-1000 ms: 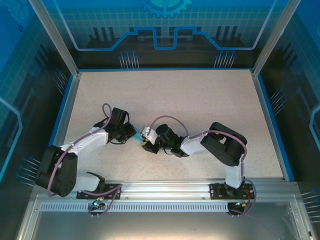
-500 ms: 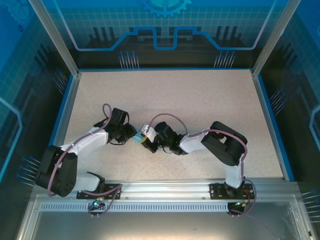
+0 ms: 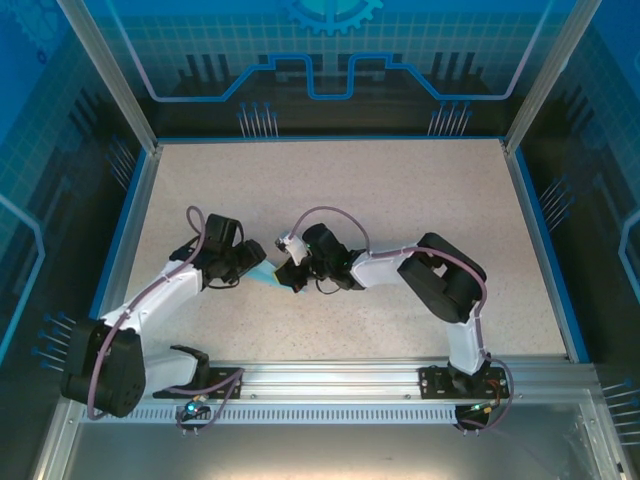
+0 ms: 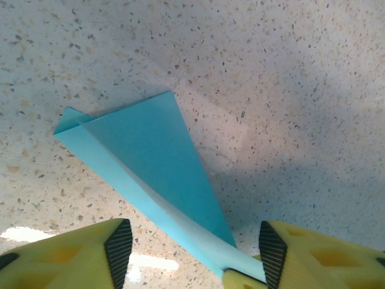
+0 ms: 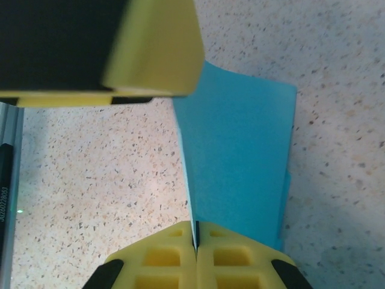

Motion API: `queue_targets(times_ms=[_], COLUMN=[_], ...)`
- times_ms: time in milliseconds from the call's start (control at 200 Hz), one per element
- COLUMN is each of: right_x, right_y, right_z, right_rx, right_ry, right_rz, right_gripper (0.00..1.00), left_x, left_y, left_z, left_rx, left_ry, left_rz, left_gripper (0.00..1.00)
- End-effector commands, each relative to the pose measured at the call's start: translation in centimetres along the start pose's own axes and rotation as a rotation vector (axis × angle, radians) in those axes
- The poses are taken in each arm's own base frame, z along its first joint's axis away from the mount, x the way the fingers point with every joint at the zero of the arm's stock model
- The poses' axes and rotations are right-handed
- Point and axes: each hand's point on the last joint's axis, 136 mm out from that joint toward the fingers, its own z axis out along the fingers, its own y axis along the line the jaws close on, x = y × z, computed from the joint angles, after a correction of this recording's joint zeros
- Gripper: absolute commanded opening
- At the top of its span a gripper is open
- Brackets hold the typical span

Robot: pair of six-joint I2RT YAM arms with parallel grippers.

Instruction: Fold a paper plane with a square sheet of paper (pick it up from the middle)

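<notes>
Where the two arms meet, left of centre on the speckled bench: one piece of light blue paper, folded to a long, narrow triangle, with a crease down its length and a thin doubled flap along one side. Broad end away from the left wrist camera, low over the bench with a faint shadow beside it; narrow end toward that camera. Contact between broad end and bench: cannot tell.

Left hand: wide, nothing gripped. Yellow fingers with black ribbed pads, one on each side of the narrow end. Clear gap on one side, paper close beside the other pad; touching or not, cannot tell.

Right hand: closed tight on the paper. Yellow fingers pressed together, the paper's edge pinched in the seam between them, the rest fanning away over the bench. One finger of the left hand near, up and to the side of the paper in the right wrist view, apart from the right hand.

From above: both hands tip to tip, the paper a small blue sliver between them.
</notes>
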Motion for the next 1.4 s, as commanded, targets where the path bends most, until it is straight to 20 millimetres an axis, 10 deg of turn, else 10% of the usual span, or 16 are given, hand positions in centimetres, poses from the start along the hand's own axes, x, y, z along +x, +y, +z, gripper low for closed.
queue_targets(times_ms=[0, 1395], right_x=[1.1, 1.5], right_y=[0.0, -1.9], right_z=[0.5, 1.7], right_rx=[-0.034, -0.155], right_ry=[0.058, 0.121], right_rz=[0.087, 0.565], right_gripper=[0.01, 0.01], left_x=[0.1, 2.9], left_y=[0.8, -0.2], left_z=[-0.6, 1.4], left_rx=[-0.018, 0.146], left_ry=[-0.010, 0.081], left_rz=[0.005, 0.055], left_gripper=[0.65, 0.52])
